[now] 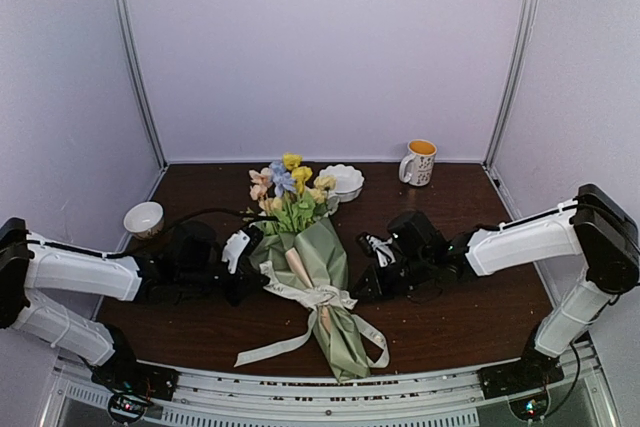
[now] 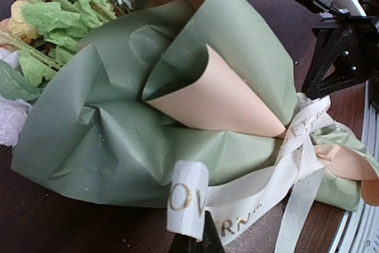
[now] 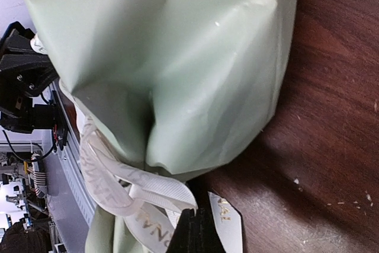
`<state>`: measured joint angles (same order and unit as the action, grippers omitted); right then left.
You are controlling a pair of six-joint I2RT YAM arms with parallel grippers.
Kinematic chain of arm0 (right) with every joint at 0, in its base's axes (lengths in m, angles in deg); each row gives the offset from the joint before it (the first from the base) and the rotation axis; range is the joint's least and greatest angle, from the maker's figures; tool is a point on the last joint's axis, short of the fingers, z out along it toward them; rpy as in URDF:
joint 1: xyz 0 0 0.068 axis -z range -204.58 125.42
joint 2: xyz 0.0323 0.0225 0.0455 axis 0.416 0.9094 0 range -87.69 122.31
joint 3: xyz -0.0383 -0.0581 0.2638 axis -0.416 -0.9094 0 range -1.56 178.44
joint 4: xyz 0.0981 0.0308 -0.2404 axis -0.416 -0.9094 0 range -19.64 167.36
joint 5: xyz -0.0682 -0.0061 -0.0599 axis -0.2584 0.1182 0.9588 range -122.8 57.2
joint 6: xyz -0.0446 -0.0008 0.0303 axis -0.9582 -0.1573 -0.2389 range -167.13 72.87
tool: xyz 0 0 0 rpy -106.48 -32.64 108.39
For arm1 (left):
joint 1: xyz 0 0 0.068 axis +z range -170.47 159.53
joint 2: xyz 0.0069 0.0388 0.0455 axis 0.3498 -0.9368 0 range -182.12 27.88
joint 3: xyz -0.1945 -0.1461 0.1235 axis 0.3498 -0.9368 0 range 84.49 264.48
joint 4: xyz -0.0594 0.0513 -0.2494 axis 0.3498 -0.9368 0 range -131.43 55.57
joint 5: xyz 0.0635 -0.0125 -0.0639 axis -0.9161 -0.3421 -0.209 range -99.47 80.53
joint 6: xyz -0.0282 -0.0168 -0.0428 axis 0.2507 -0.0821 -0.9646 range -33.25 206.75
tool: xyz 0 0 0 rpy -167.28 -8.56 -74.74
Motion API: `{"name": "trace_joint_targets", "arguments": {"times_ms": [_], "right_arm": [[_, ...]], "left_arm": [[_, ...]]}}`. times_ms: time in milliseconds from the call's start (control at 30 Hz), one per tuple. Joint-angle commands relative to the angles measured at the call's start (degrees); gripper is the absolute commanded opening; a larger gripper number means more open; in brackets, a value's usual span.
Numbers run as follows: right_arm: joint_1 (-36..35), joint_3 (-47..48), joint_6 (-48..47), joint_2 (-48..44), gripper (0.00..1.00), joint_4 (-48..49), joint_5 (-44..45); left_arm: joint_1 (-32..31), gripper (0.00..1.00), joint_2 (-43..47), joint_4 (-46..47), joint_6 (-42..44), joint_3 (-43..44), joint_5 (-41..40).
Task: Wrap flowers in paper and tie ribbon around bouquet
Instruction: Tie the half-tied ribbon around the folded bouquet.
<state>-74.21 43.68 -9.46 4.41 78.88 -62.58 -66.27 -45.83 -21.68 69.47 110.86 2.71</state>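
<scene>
Wrapping looks finished: paper (image 2: 118, 128) encloses the flowers (image 1: 288, 182), and ribbon (image 2: 249, 199) is knotted around it. Left claw (image 2: 198, 241) and right claw (image 3: 195, 235), both clenched, seem to pinch ribbon loops; tightening probably remains.

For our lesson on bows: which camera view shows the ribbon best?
The top external view: the ribbon shows whole, bow and both tails, tied around the bouquet. Each wrist view shows only close-up loops and strands with gold lettering.

top external: high behind arm bases, facing down across whole table (image 1: 480, 297) | left wrist: close beside bouquet (image 2: 106, 128) | right wrist: closer, opposite side | shared: ribbon (image 2: 249, 199)
</scene>
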Motion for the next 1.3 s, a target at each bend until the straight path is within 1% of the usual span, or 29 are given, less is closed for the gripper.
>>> {"name": "trace_joint_targets", "arguments": {"times_ms": [0, 300, 533, 667, 867, 1000, 1133, 1267], "right_arm": [[0.54, -2.1, -0.33, -2.86, 0.0, -0.85, 2.18], [1.47, -5.39, -3.14, -6.86, 0.0, -8.05, 7.89], [2.89, -8.23, -3.52, -9.98, 0.0, -10.73, 10.32], [3.34, -8.41, -4.17, -10.91, 0.0, -12.53, 11.14], [6.01, -9.75, -5.03, -12.41, 0.0, -15.43, 12.23], [7.5, -11.84, -4.79, -14.37, 0.0, -16.54, 12.6], [8.51, -13.28, -4.82, -15.23, 0.0, -18.0, 12.91], [10.25, -14.45, -4.68, -15.98, 0.0, -19.34, 13.99]], "left_arm": [[0.27, 0.0, 0.9, -1.71, -1.14, -0.67, -4.79], [0.8, 0.0, 2.52, -4.06, -5.21, -1.88, -12.69], [1.32, 0.0, 4.59, -3.1, -7.7, -3.63, -13.75], [1.33, 0.0, 8.49, -0.02, -6.73, -5.14, -10.46], [1.33, 0.0, 12.08, -3.19, -5.84, -5.7, -13.52], [1.41, 0.0, 10.91, -3.16, -6.43, -6.21, -13.01], [1.39, 0.0, 7.79, -3.07, -7.77, -5.7, -13.3], [1.53, 0.0, 4.59, -5.11, -8.57, -4.6, -15.64]]}}
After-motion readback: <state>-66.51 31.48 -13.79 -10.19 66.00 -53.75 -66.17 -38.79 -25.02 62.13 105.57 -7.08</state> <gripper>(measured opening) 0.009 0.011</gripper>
